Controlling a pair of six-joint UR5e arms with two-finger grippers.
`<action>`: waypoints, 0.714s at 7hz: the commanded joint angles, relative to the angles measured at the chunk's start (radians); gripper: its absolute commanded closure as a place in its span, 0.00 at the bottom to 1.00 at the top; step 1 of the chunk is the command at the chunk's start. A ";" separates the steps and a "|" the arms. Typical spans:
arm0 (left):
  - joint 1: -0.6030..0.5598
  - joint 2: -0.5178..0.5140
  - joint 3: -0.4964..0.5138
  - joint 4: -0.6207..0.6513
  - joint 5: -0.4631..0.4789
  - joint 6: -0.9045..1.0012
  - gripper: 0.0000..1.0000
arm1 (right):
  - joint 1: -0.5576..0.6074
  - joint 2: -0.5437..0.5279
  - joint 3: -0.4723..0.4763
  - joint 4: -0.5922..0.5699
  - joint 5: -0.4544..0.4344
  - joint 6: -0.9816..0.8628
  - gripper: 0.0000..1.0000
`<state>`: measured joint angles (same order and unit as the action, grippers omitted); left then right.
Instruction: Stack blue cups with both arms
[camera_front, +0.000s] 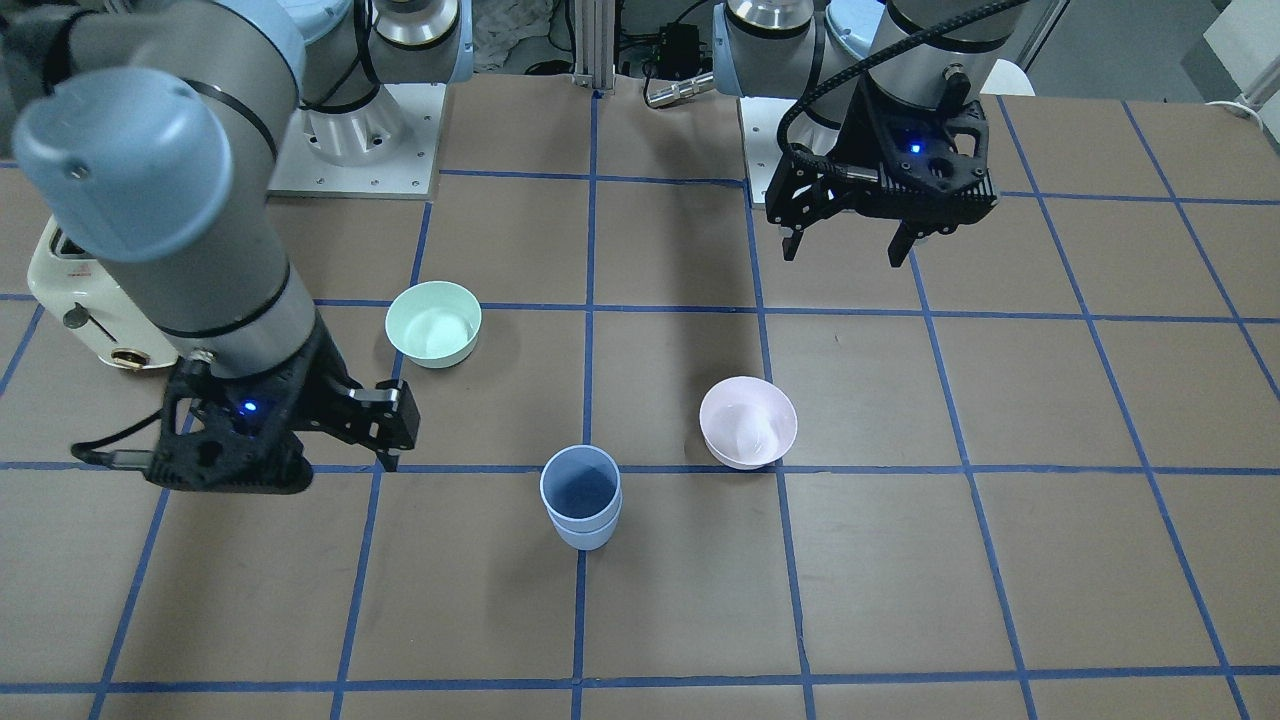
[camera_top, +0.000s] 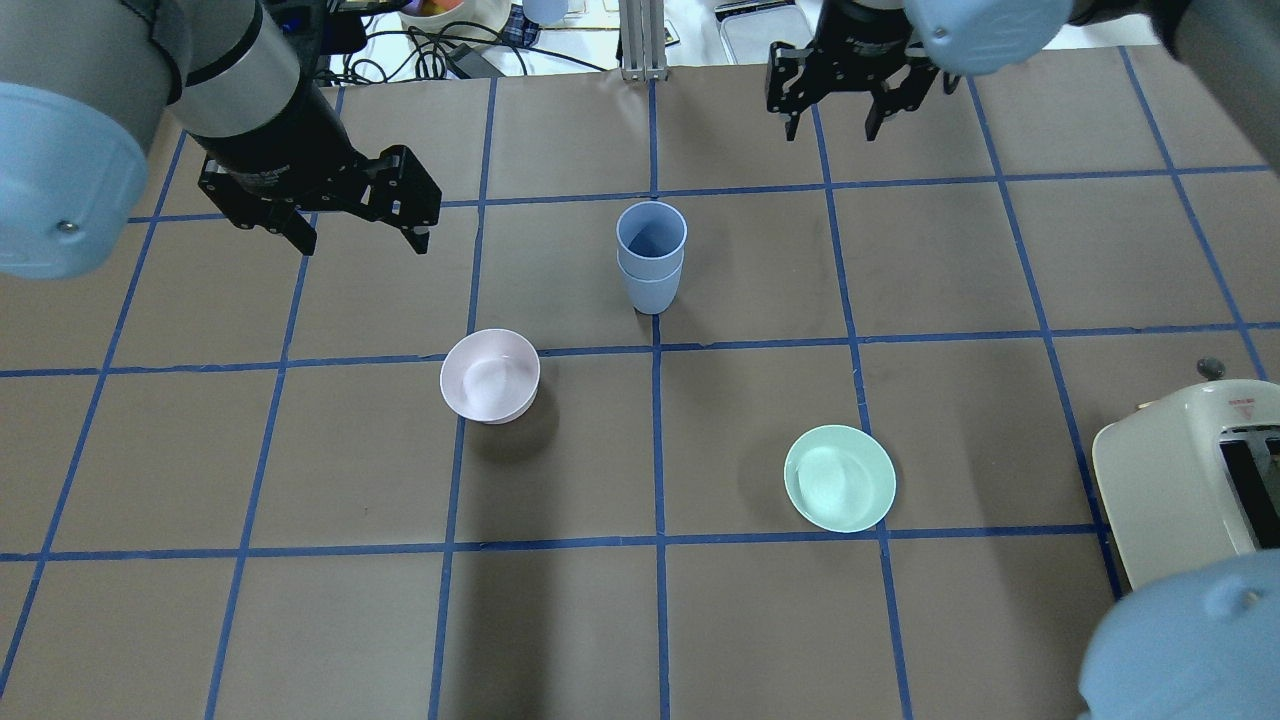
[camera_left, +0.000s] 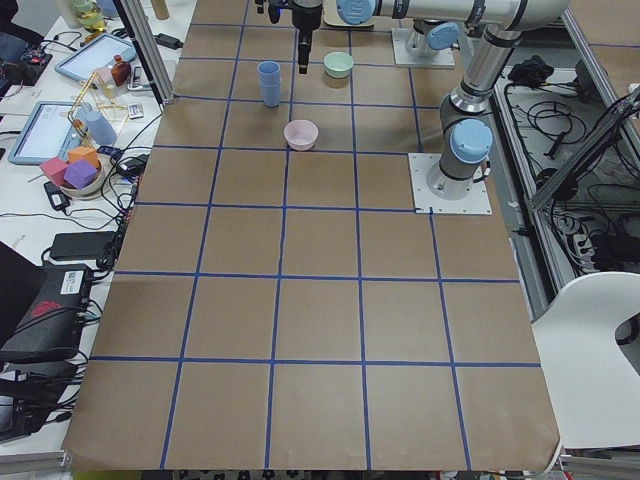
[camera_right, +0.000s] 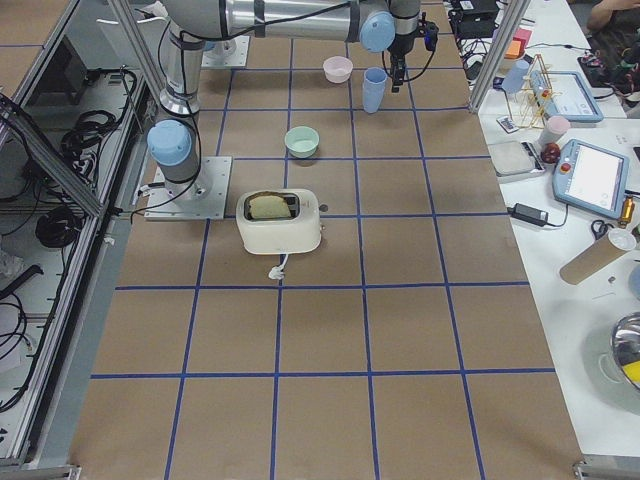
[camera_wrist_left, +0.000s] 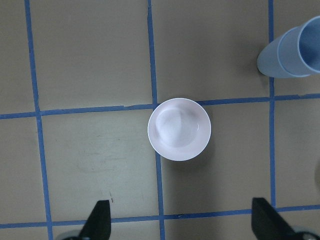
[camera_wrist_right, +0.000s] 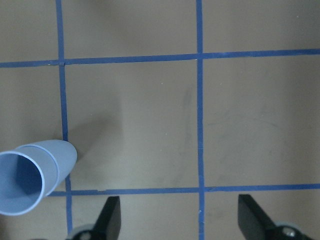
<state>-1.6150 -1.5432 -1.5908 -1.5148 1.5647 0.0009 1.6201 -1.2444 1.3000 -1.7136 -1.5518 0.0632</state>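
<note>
Two pale periwinkle-blue tapered plastic cups (camera_top: 651, 255) stand nested, upright, mid-table; stacking looks complete. For the retreat, I judge it best to lift clear, never sweeping across the stack. My left pincer (camera_top: 362, 238) and right pincer (camera_top: 831, 130) hang wide open, empty, touching nothing.

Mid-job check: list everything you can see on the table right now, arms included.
blue cups: two, pale blue, nested upright, mid-table on a tape line
pink bowl: one, pale pink, on the robot's left of the cups, nearer the robot
mint-green bowl: one, on the robot's right, nearer still
toaster: one, cream, right edge
table: brown with a blue tape grid
left gripper: black, above the table, jaws open, empty
right gripper: black, jaws open, empty
</note>
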 joint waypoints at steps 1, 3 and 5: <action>0.001 0.000 0.000 0.001 0.000 0.001 0.00 | -0.049 -0.145 0.011 0.127 -0.002 -0.118 0.00; 0.000 0.000 0.000 0.001 0.000 0.001 0.00 | -0.049 -0.181 0.016 0.203 -0.004 -0.131 0.00; 0.001 -0.002 0.000 0.001 0.000 0.001 0.00 | -0.051 -0.190 0.053 0.196 -0.005 -0.177 0.00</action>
<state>-1.6150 -1.5435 -1.5908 -1.5148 1.5647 0.0015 1.5705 -1.4254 1.3361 -1.5178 -1.5559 -0.0970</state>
